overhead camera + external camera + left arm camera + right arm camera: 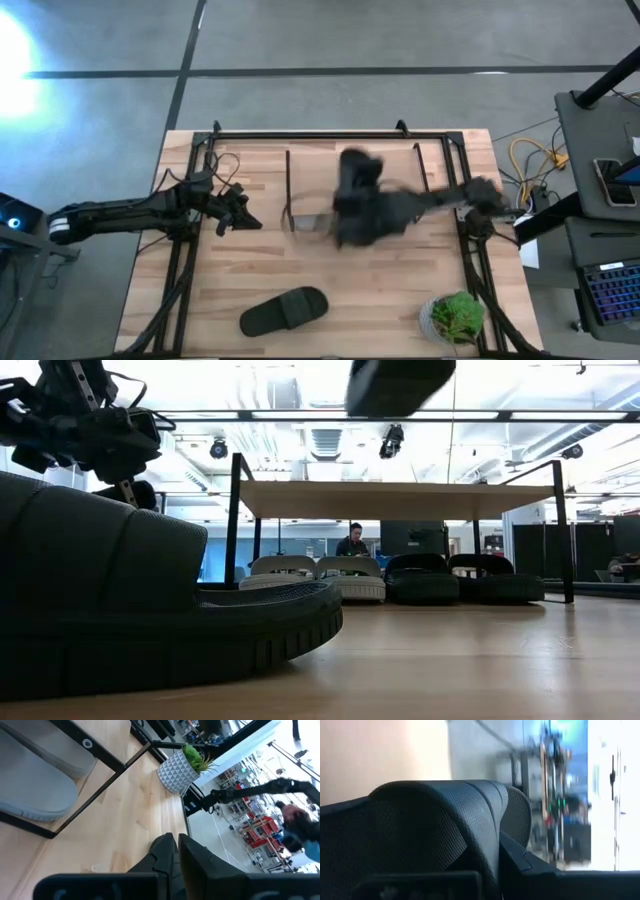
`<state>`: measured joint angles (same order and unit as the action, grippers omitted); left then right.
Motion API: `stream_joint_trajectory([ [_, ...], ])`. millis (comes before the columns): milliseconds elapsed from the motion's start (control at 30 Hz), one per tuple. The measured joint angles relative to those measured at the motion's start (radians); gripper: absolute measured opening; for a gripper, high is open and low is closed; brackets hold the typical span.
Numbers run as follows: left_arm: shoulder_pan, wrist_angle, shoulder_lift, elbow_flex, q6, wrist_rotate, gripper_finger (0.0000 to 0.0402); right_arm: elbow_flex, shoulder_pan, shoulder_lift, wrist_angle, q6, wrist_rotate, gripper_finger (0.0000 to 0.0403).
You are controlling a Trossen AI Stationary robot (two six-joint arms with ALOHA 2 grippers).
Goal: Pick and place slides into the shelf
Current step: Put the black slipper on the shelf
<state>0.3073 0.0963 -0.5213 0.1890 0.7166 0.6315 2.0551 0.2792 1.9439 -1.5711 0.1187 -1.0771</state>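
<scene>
- Nearest the low camera, a black slide [150, 600] lies on the tabletop [380, 290] at the front, well apart from the shelf [395, 500].
- The right gripper [350, 215] carries another black slide [440, 830] above the shelf — it fills the wrist view, fingers pinching its strap. The grip may be shallow, so the slide could swing or drop onto the top board.
- Two grey and two black slides [350, 578] already sit under the board; a low approach could knock them.
- The left gripper [240, 215] waits beside the shelf's left end, fingers [165, 852] pressed together — a crossing path risks collision.
</scene>
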Motion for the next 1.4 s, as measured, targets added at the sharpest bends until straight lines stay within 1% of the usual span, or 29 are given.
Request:
stream_joint_trajectory([
  [67, 0.000, 0.000, 0.000, 0.000, 0.000, 0.000, 0.0012, -0.071, -0.065, -0.081, -0.001, -0.013, 0.002, 0.0013],
  [133, 0.000, 0.000, -0.001, 0.000, 0.000, -0.002, 0.0012, -0.136, -0.128, -0.155, 0.002, -0.061, 0.018, 0.0013],
  [200, 0.000, -0.001, -0.002, 0.000, 0.000, -0.008, 0.0012, -0.201, -0.186, -0.207, 0.043, -0.153, 0.090, 0.0013],
  [267, 0.000, 0.000, -0.002, 0.000, 0.000, -0.013, 0.0012, -0.269, -0.228, -0.239, 0.133, -0.281, 0.199, 0.0013],
  [300, 0.000, -0.001, -0.002, 0.000, -0.004, -0.013, 0.0012, -0.303, -0.238, -0.250, 0.185, -0.343, 0.232, 0.0013],
  [400, 0.000, 0.000, -0.002, 0.000, -0.020, -0.017, 0.0012, -0.381, -0.251, -0.267, 0.353, -0.543, 0.246, 0.0013],
  [467, 0.000, -0.001, -0.002, 0.000, -0.020, -0.018, 0.0012, -0.423, -0.277, -0.268, 0.445, -0.600, 0.254, 0.0013],
  [533, 0.000, 0.000, -0.002, 0.000, -0.020, -0.018, 0.0012, -0.463, -0.319, -0.268, 0.498, -0.606, 0.259, 0.0013],
  [633, 0.000, 0.000, -0.002, 0.000, -0.018, -0.021, 0.0012, -0.492, -0.387, -0.272, 0.516, -0.579, 0.270, 0.0013],
  [733, 0.000, -0.001, -0.002, 0.000, -0.018, -0.040, 0.0012, -0.506, -0.444, -0.274, 0.512, -0.540, 0.353, 0.0013],
  [800, 0.000, 0.000, -0.002, 0.000, -0.017, -0.044, 0.0012, -0.507, -0.461, -0.273, 0.516, -0.520, 0.409, 0.0013],
  [933, 0.000, -0.001, -0.002, 0.000, -0.017, -0.048, 0.0012, -0.508, -0.464, -0.274, 0.529, -0.534, 0.456, 0.0013],
  [1033, 0.000, -0.001, -0.010, 0.000, -0.017, -0.069, 0.0012, -0.516, -0.463, -0.273, 0.545, -0.535, 0.531, 0.0013],
  [1067, 0.000, -0.001, -0.013, 0.000, -0.017, -0.075, 0.0012, -0.525, -0.463, -0.273, 0.549, -0.535, 0.536, 0.0013],
  [1167, 0.000, 0.000, -0.028, 0.000, -0.017, -0.089, 0.0012, -0.562, -0.463, -0.273, 0.570, -0.551, 0.486, 0.0013],
  [1267, 0.000, 0.000, -0.042, 0.000, -0.017, -0.090, 0.0012, -0.589, -0.463, -0.274, 0.599, -0.566, 0.476, 0.0014],
  [1400, 0.000, -0.001, -0.058, 0.000, -0.016, -0.090, 0.0012, -0.610, -0.461, -0.274, 0.613, -0.562, 0.468, 0.0035],
])
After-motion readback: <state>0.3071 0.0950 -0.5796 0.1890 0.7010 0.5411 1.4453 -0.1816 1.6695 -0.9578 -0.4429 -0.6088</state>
